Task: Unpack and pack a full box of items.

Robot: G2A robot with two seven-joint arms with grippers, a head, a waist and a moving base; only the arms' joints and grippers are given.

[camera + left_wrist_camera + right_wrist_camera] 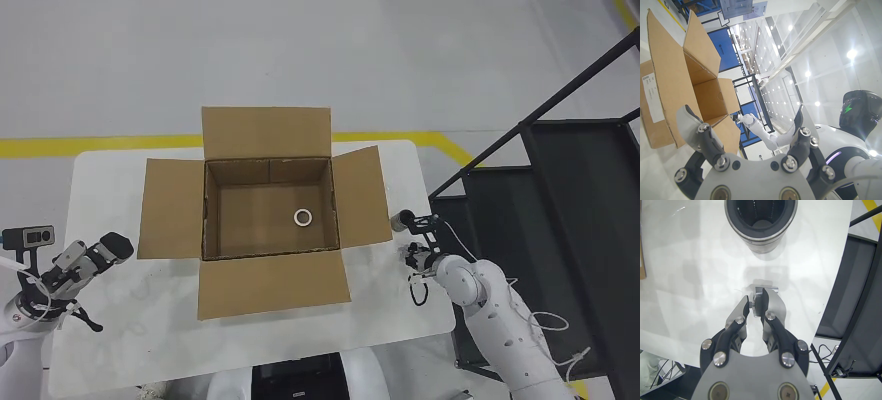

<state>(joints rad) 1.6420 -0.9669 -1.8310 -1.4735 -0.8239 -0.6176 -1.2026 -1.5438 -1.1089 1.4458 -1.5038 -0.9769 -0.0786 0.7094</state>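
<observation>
Right claw (755, 298) at the box's 4 o'clock, pinched narrow on a small silver metal block (756, 308) close over the white surface (120, 300).
Brown cardboard box (275, 285) stands open mid-surface with one small white ring (303, 216) inside, toward its 3 o'clock wall; unpacking looks nearly done, repacking not begun. Silver-and-black metal cylinder (762, 237) lies at the box's 3 o'clock, just beyond the block. Left claw (743, 113), at 8 o'clock, gapes wide and empty.

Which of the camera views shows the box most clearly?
The top view: the whole box lies open, all four flaps spread, a ring on its floor. The left wrist view gives one labelled outer wall and some flaps from the side; the right wrist view, just a flap's edge.
</observation>
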